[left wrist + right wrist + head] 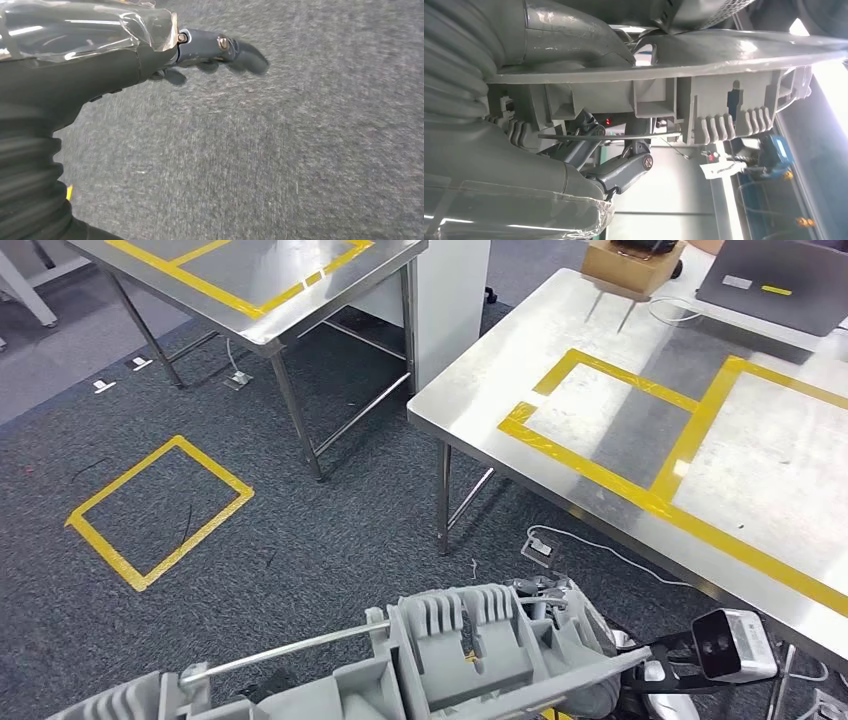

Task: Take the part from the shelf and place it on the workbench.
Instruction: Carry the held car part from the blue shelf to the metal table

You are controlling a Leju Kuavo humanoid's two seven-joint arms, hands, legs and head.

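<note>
Right hand [614,172] grips the grey ribbed plastic part [450,650], fingers curled under it; part fills lower centre of head view. Left hand [220,50] hangs over carpet, fingers loosely extended, holding nothing. Judged: carry step. Next: lift part onto steel workbench [600,420], upper right.

The grey plastic part [470,650] ran off the bottom edge of the head view, so its full shape couldn't be made out. In the right wrist view the right hand [589,150] showed large at the left in front of the part [704,110], some dark fingers [624,170] poked out below it. The workbench [620,430] got cut off at the right edge, same for the laptop [775,280] and the cardboard box [632,265] up top. The left hand [200,50] was blurry over carpet [300,150], its fingers partly hidden behind the wrist cover.
</note>
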